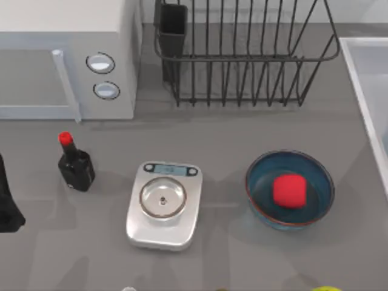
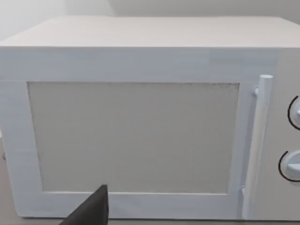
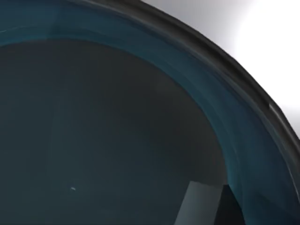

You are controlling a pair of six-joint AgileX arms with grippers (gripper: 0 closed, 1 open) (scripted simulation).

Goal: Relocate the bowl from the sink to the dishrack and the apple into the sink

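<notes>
A small red apple [image 1: 288, 190] lies inside a teal-blue bowl [image 1: 260, 182] standing on the table at the right front. The pale sink [image 1: 364, 85] runs along the table's right edge. The black wire dishrack [image 1: 242, 60] stands at the back centre and holds nothing. In the right wrist view the inside of a teal-blue bowl [image 3: 117, 131] is seen from very close, with a pale surface beyond its rim. My left arm [image 1: 9, 200] is parked at the left edge, its gripper [image 2: 89, 213] facing the microwave.
A white microwave [image 1: 66, 54] fills the back left. A red-capped black bottle [image 1: 76, 163] stands left of a silver kitchen scale [image 1: 163, 203]. The rack's dark cutlery cup [image 1: 173, 27] is at its back left corner. A yellow-green fruit [image 1: 327, 289] peeks in at the front edge.
</notes>
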